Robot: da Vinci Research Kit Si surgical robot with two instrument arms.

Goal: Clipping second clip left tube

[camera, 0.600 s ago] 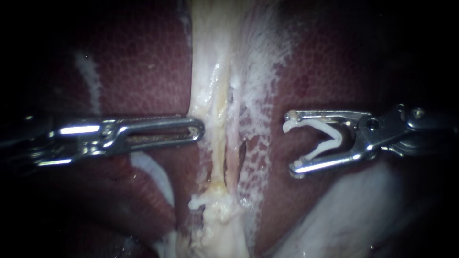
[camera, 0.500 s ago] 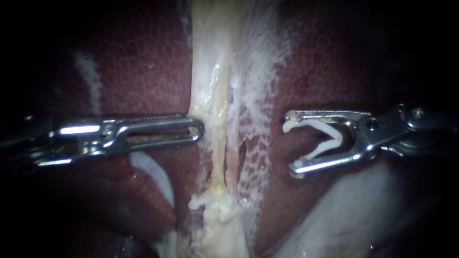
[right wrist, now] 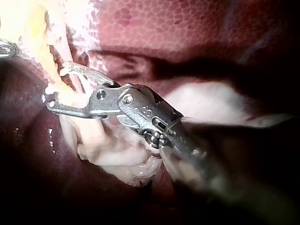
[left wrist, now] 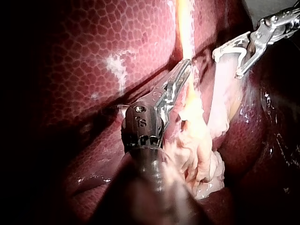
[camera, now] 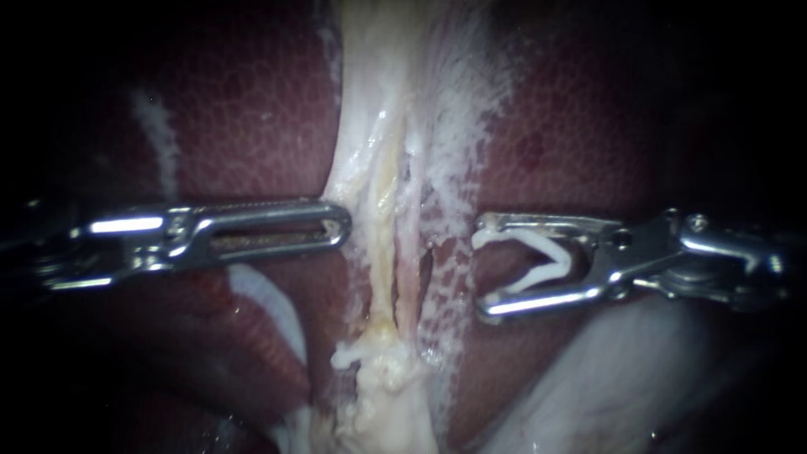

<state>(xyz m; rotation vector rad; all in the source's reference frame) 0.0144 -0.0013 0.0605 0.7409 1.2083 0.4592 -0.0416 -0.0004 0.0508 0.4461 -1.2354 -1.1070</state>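
Two thin tubes run side by side down the pale tissue band: the yellowish left tube and the pinker right tube. My right instrument comes in level from the right, just short of the band. Its jaws stand wide apart with an open white clip seated between them, touching both. My left instrument lies level on the other side with its jaws together and its tip at the band's edge. In the right wrist view the right instrument has pale tissue close in front of its tips.
Dark red liver lies on both sides of the band. A ragged pale lump of tissue hangs at the band's lower end. White filmy tissue spreads to the right of the tubes.
My right instrument has moved left toward the tubes with the clip, and slightly lower. My left instrument has drawn back a little to the left.
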